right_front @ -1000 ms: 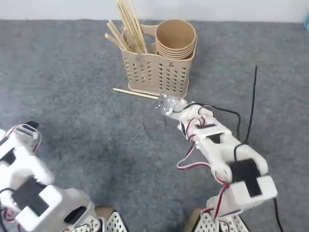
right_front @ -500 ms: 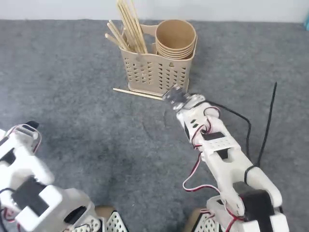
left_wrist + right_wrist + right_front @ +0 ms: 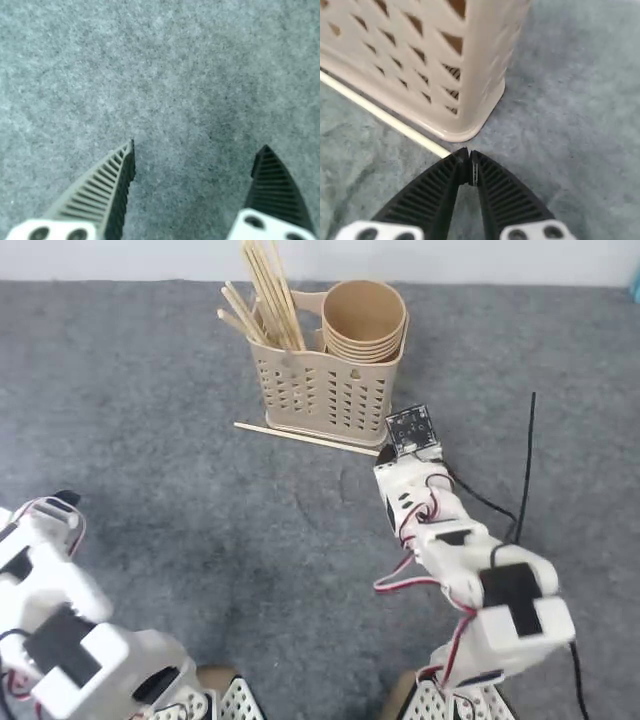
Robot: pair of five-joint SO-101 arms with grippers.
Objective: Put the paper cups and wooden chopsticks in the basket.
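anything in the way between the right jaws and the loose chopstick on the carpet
Nothing visible. The right jaws, shut, sit at the near end of the chopstick, with bare carpet around them. The basket stands just behind the stick, close along it.

Left claw (image 3: pixel 197 146) spread wide; right claw (image 3: pixel 469 153) pinched fully closed.

- Basket (image 3: pixel 325 390): beige, perforated, upright on the grey surface.
- Paper cups (image 3: pixel 364 315): brown, nested in one stack, upright in one end of basket.
- Wooden chopsticks (image 3: pixel 268 300): bundled, leaning, in the other end.
- One loose chopstick (image 3: pixel 300 436): flat on the surface, just beside basket's near base.
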